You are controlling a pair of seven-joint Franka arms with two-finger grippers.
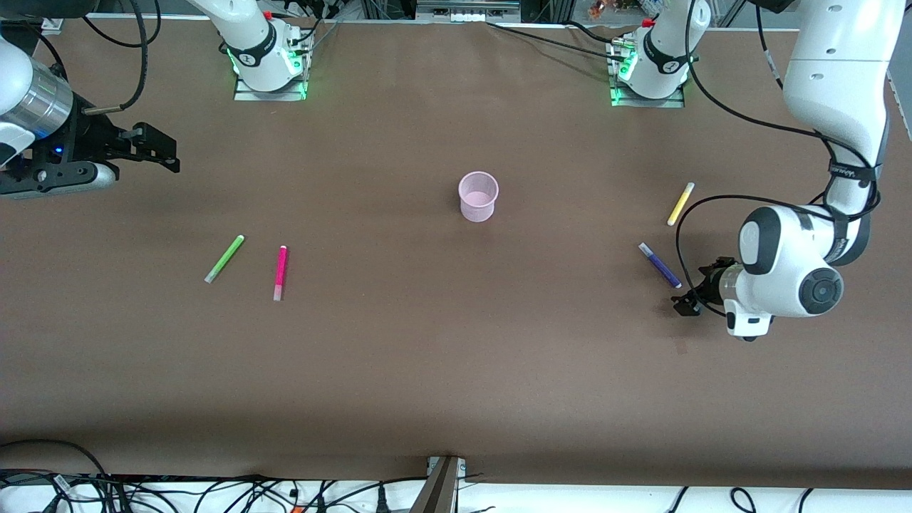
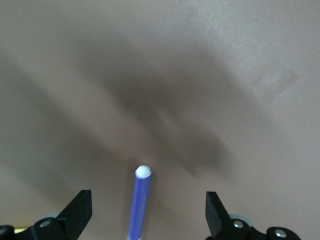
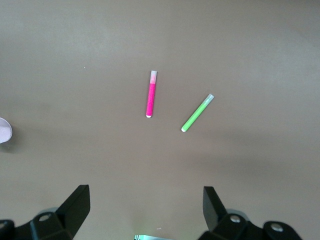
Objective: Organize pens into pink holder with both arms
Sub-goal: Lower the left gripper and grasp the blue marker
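Observation:
The pink holder [image 1: 478, 197] stands upright mid-table; its rim shows in the right wrist view [image 3: 4, 131]. A purple pen [image 1: 660, 265] and a yellow pen [image 1: 680, 204] lie toward the left arm's end. My left gripper [image 1: 695, 290] hangs low at the purple pen's nearer end. In the left wrist view it is open [image 2: 149, 212], with the purple pen [image 2: 140, 205] between its fingers, untouched. A green pen [image 1: 224, 258] and a magenta pen [image 1: 280, 273] lie toward the right arm's end. My right gripper [image 1: 165, 148] is open and empty [image 3: 146, 207], up in the air, looking at the magenta pen [image 3: 150, 94] and green pen [image 3: 197, 113].
The brown table [image 1: 456, 342] carries only the pens and the holder. Both arm bases [image 1: 269, 57] [image 1: 650, 68] stand along its farthest edge. Cables and a metal bracket [image 1: 443, 484] run along the edge nearest the front camera.

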